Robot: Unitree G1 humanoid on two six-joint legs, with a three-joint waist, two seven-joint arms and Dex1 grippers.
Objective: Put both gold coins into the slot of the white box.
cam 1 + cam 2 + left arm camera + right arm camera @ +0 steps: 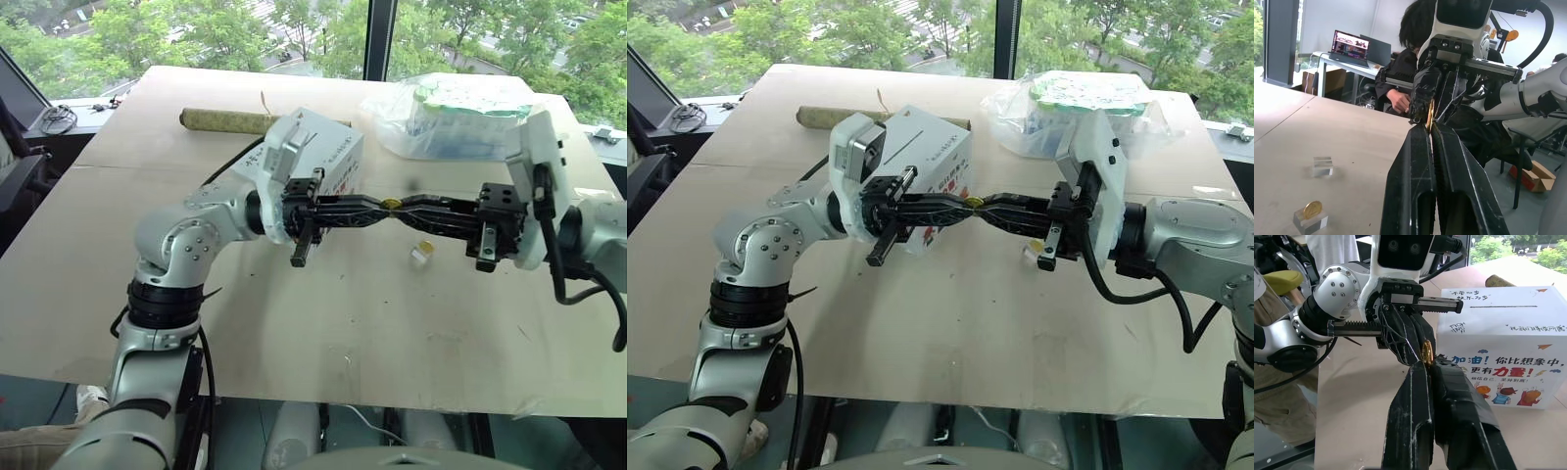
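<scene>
Left eye view: left tool (pixel 380 207) clenched on a coin (pixel 391 204), right tool (pixel 404 208) touching it, above the surface (pixel 294 323); trees beyond the window.

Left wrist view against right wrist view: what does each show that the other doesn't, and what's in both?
Left wrist view: the second coin standing on a clear block, another clear block, a seated person and a laptop. Right wrist view: the white box with its slot. Both: the held coin where the left gripper and right gripper meet, the left shut on it.
</scene>
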